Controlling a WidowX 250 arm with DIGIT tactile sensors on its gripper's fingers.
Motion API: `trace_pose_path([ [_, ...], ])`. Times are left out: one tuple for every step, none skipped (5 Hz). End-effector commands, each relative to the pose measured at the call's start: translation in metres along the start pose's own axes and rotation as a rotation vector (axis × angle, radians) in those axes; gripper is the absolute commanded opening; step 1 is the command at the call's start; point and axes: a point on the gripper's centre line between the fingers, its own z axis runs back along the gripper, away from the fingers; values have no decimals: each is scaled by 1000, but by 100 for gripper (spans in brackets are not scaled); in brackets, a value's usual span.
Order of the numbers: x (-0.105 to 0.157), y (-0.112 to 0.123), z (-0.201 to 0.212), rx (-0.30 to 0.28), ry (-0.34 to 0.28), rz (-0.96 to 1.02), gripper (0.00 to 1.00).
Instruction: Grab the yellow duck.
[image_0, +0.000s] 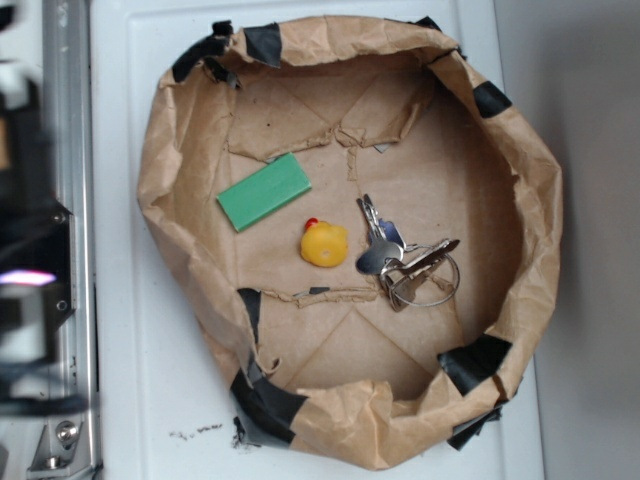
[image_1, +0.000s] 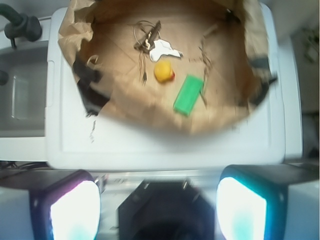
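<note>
Sitting clear between block and keys: yellow duck

Looks like a robot lab bench. A white table carries a taped brown-paper bin, with an aluminium rail alongside.

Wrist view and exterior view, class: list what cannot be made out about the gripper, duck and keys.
- Gripper: wrist view, fingertips blurred, glaring; opening not readable.
- Gripper, exterior view: only a dark blur at the left edge.
- Yellow duck: eyes too small; blurred in wrist view.
- Keys: overlapping, count unclear.
</note>
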Motion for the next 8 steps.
trace_pose_path([
  [61, 27, -40, -29, -34, -153, 100],
  [81, 31, -68, -65, -81, -257, 100],
  [91, 39, -85, -39, -124, -255, 100],
  [91, 39, -85, -39, -124, -255, 100],
  [91, 39, -85, -39, -124, -255, 100],
  [91, 39, -85, -39, -124, -255, 100],
  [91, 39, -85, -39, -124, -255, 100],
  [104, 50, -115, -26, -105, -287, 100],
])
